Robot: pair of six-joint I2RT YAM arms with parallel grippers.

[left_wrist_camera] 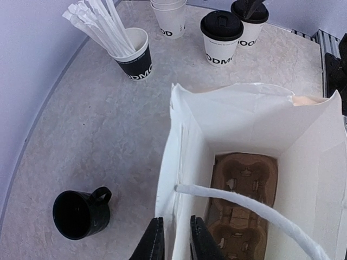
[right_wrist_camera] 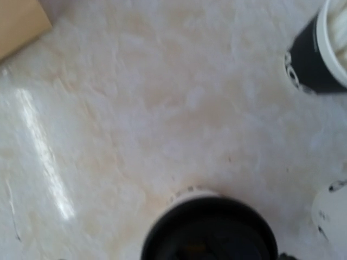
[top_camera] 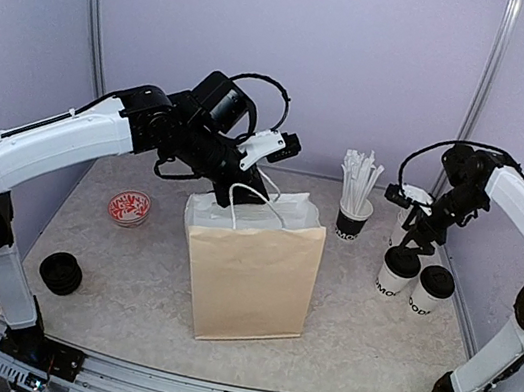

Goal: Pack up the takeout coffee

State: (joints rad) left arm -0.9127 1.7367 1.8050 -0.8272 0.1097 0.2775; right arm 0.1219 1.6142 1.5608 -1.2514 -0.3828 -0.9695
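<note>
Two coffee cups with black lids are seen standing upright, side by side, at the right of the top picture. The left cup (top_camera: 398, 271) is found straight under the right gripper (top_camera: 416, 242), so it is reached best from above by the right arm. The other cup (top_camera: 432, 287) is just beside it. The right gripper is open. The paper bag (top_camera: 253, 276) is placed in the middle, left of the cups. Its top edge is seen between the close fingers of the left gripper (left_wrist_camera: 176, 223). Whether it is squeezed cannot be told.

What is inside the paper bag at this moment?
A brown cup carrier lies on the bottom of the paper bag; its visible slots hold no cups. The white handle covers part of it.
</note>
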